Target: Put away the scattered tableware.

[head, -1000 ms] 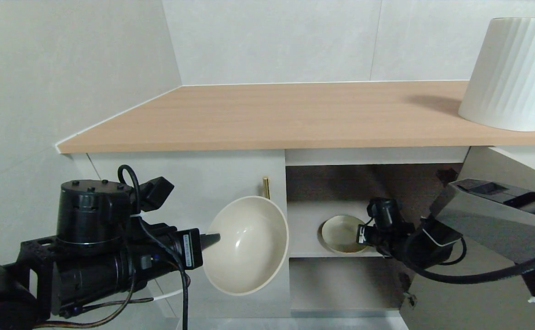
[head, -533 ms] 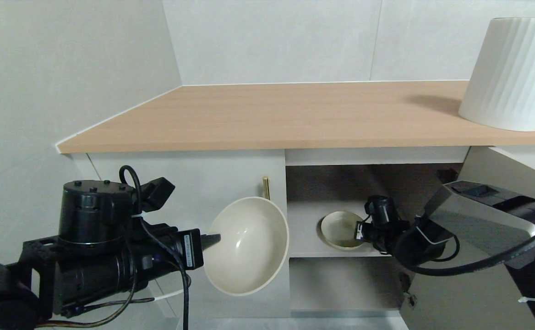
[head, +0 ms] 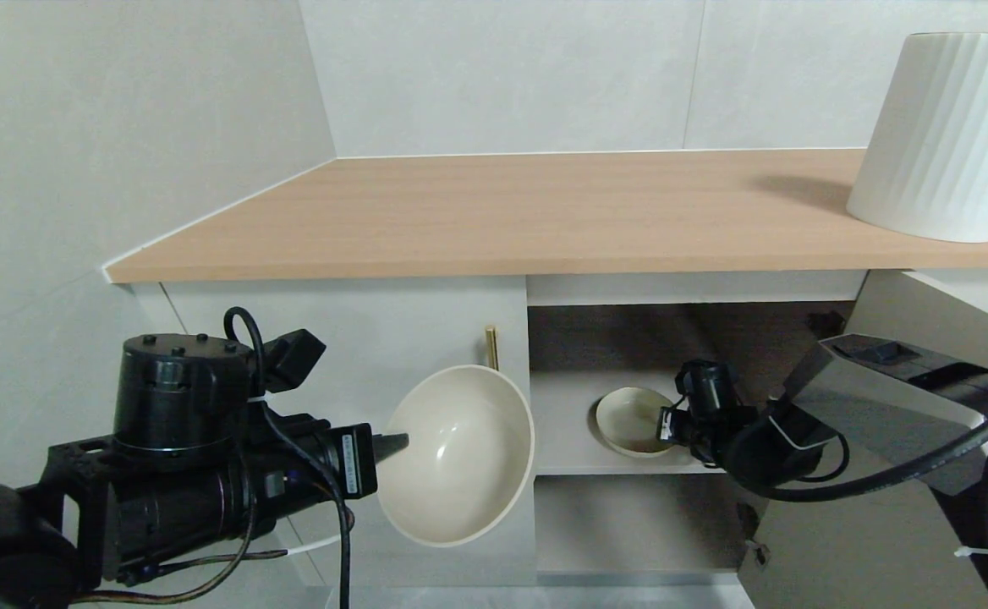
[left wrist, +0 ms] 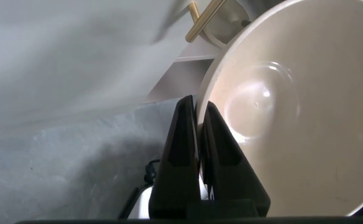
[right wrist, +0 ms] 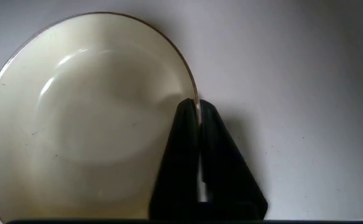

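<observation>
My left gripper is shut on the rim of a large cream bowl, holding it tilted on edge in front of the closed cabinet door. The left wrist view shows the two fingers pinching the large cream bowl at its rim. Inside the open cabinet, my right gripper is shut on the rim of a small cream plate just above the white shelf. Seen from the right wrist, the small cream plate has my right gripper clamped on its edge.
A wooden countertop runs above the cabinet, with a tall white ribbed container at its right end. The closed left door carries a brass handle. The right door stands swung open. A lower compartment sits under the shelf.
My right gripper with the small plate has shifted slightly farther in over the shelf. The left arm and large bowl have barely moved.
</observation>
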